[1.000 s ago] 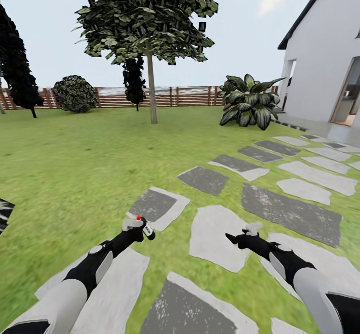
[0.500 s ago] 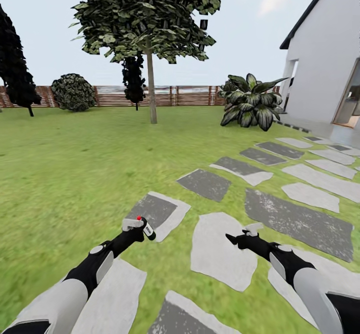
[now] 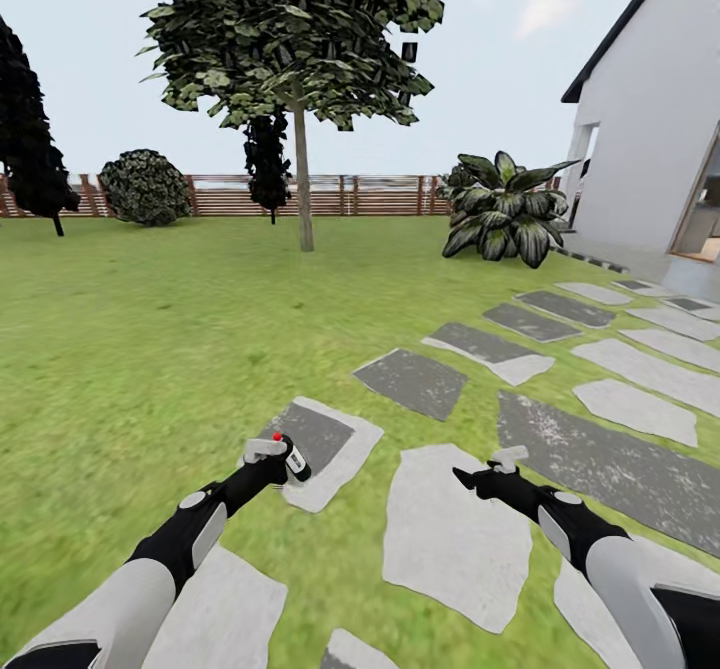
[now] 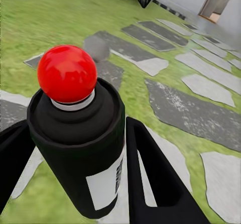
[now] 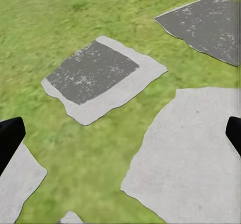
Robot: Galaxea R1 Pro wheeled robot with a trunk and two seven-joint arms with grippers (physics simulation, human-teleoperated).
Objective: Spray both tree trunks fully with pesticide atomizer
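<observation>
Lawn [image 3: 150, 349] fills the garden out to a brown slat fence [image 3: 380, 194] at 12 o'clock. House wall [image 3: 650, 149] stands at 2 o'clock. One broad-leaved tree [image 3: 290, 29] rises at 12 o'clock, its straight trunk [image 3: 303, 184] bare down to the grass. Dark conifer [image 3: 30, 139] stands at 10 o'clock; a broad-leaved shrub [image 3: 505, 211] at 1 o'clock. Stepping stones [image 3: 455, 539] run from 6 o'clock toward 2 o'clock.

Left gripper [image 3: 278, 456] is held low at 7 o'clock, over a grey stone. Pesticide atomizer [image 3: 292, 457] sits between its fingers [image 4: 150, 184], which are clamped against the black body on both sides; the red knob [image 4: 67, 73] projects beyond them, clear of the fingertips.

Right gripper [image 3: 485, 471] is held low at 5 o'clock. Its two fingertips [image 5: 10, 136] stand wide apart with nothing between them.
</observation>
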